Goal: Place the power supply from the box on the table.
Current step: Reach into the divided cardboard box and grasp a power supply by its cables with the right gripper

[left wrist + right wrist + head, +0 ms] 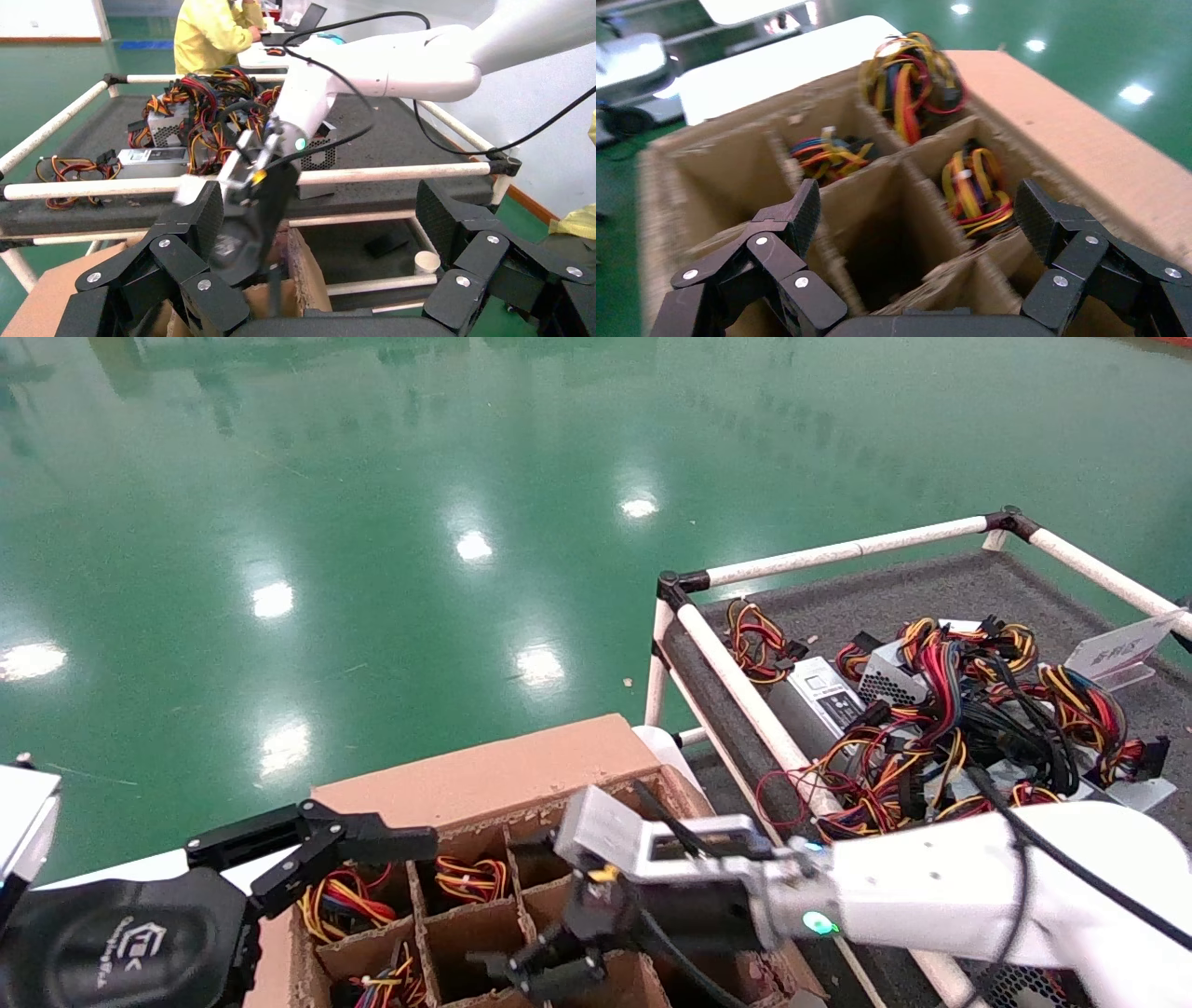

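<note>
The brown cardboard box (484,775) sits low in the head view, its ragged dividers forming cells. Only the wire bundles of the power supplies show in the cells (340,901) (975,186); their metal bodies are hidden. My right gripper (545,971) (916,210) hangs open just above the box, over a dark empty cell, holding nothing. My left gripper (354,859) (320,210) is open and empty beside the box's left end. The dark grey table (931,589) (393,140) lies to the right and bears a tangled pile of power supplies (941,728).
White pipe rails (745,691) frame the table and stand between it and the box. A flat labelled unit (829,696) and a white sign stand (1117,654) lie on the table. A paper cup (426,262) sits on a lower shelf. A person in yellow (211,31) is beyond the table.
</note>
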